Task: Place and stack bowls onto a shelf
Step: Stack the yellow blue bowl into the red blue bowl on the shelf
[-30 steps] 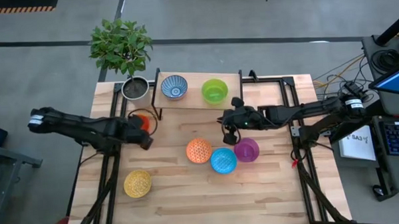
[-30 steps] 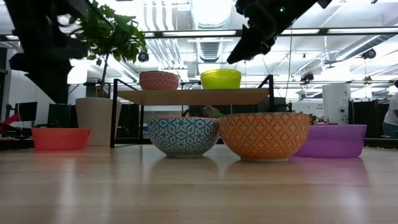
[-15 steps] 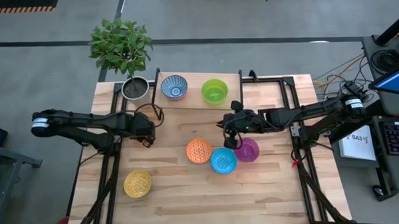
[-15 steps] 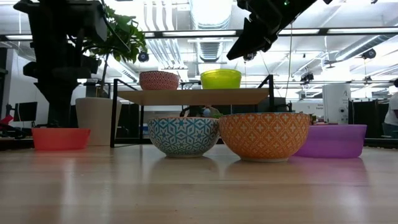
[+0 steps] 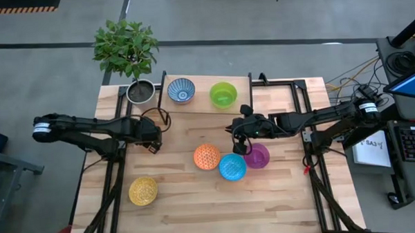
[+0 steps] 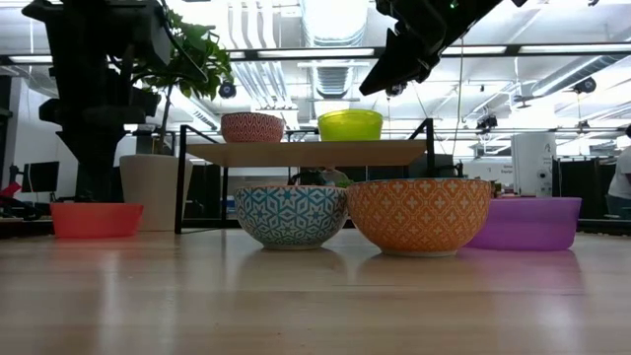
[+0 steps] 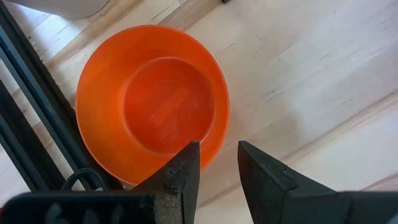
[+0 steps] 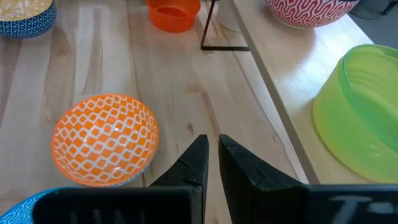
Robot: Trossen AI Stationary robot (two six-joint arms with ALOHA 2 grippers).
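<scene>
The red-orange bowl (image 7: pixel 152 106) rests base-down on the table by the shelf's left legs. In the high view my left gripper (image 5: pixel 153 138) covers it. That gripper (image 7: pixel 219 149) is open, with the bowl's rim between its fingers. My right gripper (image 5: pixel 237 140) is shut and empty. It hangs high (image 6: pixel 377 81) over the table beside the purple bowl (image 5: pixel 257 156). The shelf (image 5: pixel 201 82) carries the blue-white patterned bowl (image 5: pixel 182 90) and the green bowl (image 5: pixel 223 94). The orange patterned bowl (image 5: pixel 207 156), bright blue bowl (image 5: pixel 232 167) and yellow bowl (image 5: pixel 143 191) sit on the table. My left gripper comes at the red-orange bowl from above, one finger (image 7: pixel 183 171) over its inside and the other outside the rim (image 7: pixel 216 144). Whether the fingers touch the rim I cannot tell. The bowl stands base-down on the table.
A grey plant pot (image 5: pixel 141 92) with a leafy plant stands at the shelf's left end, close to my left gripper. Black frame rails (image 5: pixel 113 175) run along both table sides. Bare wood lies along the near edge (image 5: pixel 218 213).
My left gripper has moved slightly down over the red-orange bowl, which it now covers in the high view. My right gripper has shifted slightly toward the near edge, closer to the purple bowl. No bowl has moved.
</scene>
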